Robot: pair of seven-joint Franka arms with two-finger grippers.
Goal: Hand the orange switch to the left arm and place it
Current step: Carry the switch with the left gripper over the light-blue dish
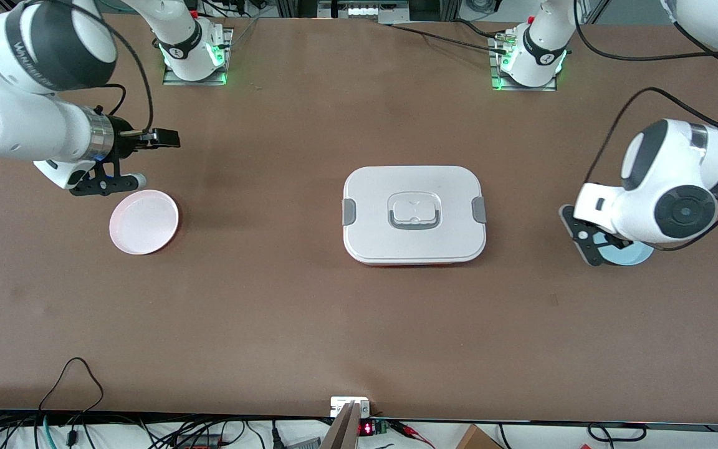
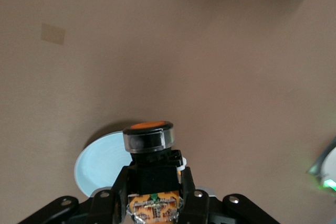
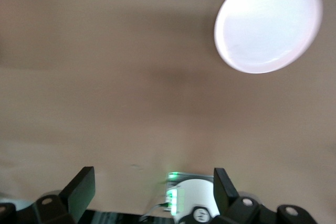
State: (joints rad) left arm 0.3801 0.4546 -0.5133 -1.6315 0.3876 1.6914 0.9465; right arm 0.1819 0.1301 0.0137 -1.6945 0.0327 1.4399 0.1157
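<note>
The orange switch [image 2: 149, 141], a black cylinder with an orange cap and an orange block at its base, stands upright between the fingers of my left gripper [image 2: 153, 176], which is shut on its black body. It hangs just over the edge of a light blue plate [image 2: 100, 162]. In the front view the left arm's wrist [image 1: 658, 199] covers the switch. The white box [image 1: 414, 215] with grey latches sits mid-table. My right gripper [image 3: 152, 182] is open with nothing in it, over bare table beside a pink plate [image 1: 144, 222].
The blue plate [image 1: 636, 254] lies at the left arm's end of the table, mostly under the left hand. The pink plate [image 3: 269, 22] lies at the right arm's end. Both arm bases [image 1: 194, 53] stand along the table's edge farthest from the front camera. Cables hang at the near edge.
</note>
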